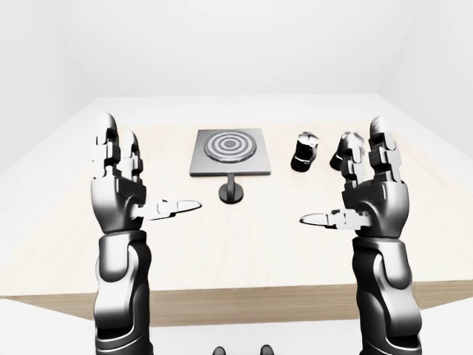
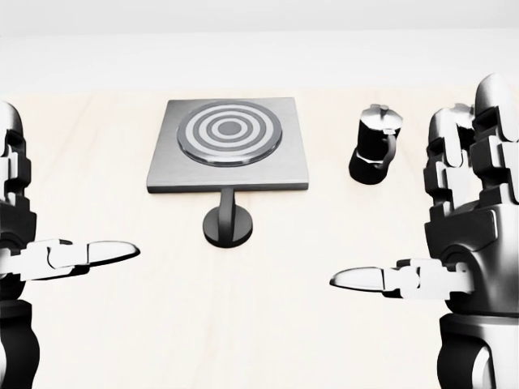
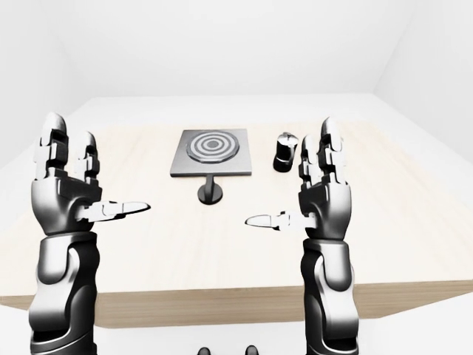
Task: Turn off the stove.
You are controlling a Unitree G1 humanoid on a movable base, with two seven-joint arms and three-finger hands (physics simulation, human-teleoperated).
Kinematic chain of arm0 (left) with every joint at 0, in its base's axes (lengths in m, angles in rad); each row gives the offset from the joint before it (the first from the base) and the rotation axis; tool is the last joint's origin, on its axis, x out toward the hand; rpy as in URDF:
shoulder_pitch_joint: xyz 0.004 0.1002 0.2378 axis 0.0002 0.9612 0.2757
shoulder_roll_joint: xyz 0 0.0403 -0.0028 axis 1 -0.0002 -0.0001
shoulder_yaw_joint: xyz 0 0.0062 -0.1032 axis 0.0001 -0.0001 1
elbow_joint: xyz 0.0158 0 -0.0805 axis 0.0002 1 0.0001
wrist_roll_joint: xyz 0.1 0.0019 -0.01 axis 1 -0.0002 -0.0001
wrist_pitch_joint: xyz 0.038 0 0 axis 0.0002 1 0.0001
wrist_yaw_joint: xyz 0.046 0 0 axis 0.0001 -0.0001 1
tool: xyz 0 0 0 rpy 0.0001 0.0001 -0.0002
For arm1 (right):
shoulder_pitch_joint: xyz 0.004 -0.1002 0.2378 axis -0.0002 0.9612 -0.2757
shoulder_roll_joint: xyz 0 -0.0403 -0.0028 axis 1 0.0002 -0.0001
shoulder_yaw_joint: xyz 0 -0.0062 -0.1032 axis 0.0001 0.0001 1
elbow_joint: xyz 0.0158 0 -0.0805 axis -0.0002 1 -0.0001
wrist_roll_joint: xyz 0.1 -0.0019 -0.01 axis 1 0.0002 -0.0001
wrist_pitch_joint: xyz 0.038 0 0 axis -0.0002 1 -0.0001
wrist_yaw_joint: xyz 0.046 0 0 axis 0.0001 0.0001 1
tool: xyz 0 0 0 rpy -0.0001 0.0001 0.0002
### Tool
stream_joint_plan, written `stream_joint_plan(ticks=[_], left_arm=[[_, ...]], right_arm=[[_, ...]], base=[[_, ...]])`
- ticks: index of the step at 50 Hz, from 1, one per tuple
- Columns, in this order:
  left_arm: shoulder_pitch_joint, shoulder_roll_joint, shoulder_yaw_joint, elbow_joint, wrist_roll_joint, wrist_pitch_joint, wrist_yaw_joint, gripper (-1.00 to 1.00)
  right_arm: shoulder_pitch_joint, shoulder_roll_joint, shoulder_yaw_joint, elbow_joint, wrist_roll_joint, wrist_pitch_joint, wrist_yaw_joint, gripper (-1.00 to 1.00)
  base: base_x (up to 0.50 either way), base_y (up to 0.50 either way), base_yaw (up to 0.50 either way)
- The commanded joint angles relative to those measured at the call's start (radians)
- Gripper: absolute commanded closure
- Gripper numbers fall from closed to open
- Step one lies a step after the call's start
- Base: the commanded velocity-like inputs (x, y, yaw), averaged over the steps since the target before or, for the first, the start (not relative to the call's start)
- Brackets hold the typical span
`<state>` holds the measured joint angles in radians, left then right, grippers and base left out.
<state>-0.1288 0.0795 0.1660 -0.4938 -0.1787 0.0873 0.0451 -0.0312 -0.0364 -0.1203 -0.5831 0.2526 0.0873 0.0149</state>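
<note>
Both hands, left hand (image 1: 118,196) and right hand (image 1: 369,200), are hovering spread and empty; round black stove knob (image 2: 228,224) is sitting just near of grey square stove plate (image 2: 229,144), so approaching squarely should help.

l hand (image 1: 118,194): raised upright, fingers straight up, thumb out toward view centre, holding nothing | r hand (image 1: 372,196): same pose mirrored, thumb pointing left, spread wide | both forearms vertical, palms facing inward, hands well apart
</note>
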Motion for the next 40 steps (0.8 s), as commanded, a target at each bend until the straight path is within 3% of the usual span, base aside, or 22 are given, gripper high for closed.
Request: stream_joint_plan(ticks=[1, 21, 40], left_arm=[[-0.005, 0.006, 0.005, -0.005, -0.004, 0.000, -0.001, -1.00], [0.014, 0.001, 0.006, -0.013, 0.000, 0.000, -0.005, -1.00], [0.015, 0.001, 0.009, -0.008, 0.001, 0.000, -0.007, -1.00]], right_arm=[[0.008, 0.001, 0.000, -0.008, 0.017, 0.000, 0.007, -1.00], [0.032, 0.006, -0.008, -0.024, 0.039, 0.000, 0.020, -1.00], [0.032, 0.004, -0.009, -0.021, 0.047, 0.000, 0.023, -1.00]], base=[[0.34, 0.47, 0.00], [0.35, 0.47, 0.00], [0.50, 0.00, 0.00]])
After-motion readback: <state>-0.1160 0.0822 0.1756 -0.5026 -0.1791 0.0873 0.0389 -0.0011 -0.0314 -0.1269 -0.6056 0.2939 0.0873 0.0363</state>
